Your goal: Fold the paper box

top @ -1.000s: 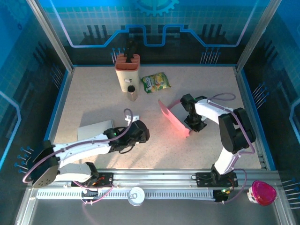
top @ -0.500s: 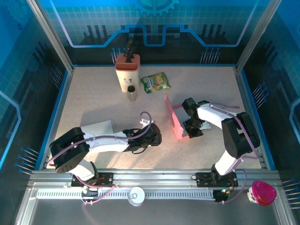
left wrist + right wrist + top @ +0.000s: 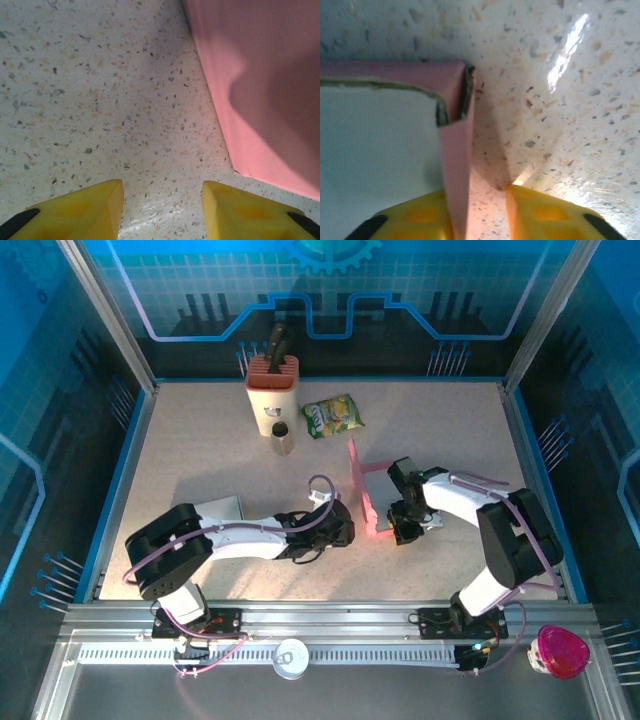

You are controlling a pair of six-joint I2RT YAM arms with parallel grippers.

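- Top view: the paper box stands on the tabletop right of centre, its upright pink wall running near-to-far; the left hand sits just left of the wall's near end, the right hand just to its right
- Left wrist: the left hand is open and empty, with the paper box ahead and to the right
- Right wrist: the right hand straddles the wall's edge, fingers parted, apparently not clamping

The paper box runs past the left wrist view's top and right edges (blurred in the right wrist view). The left arm hides part of a grey sheet.
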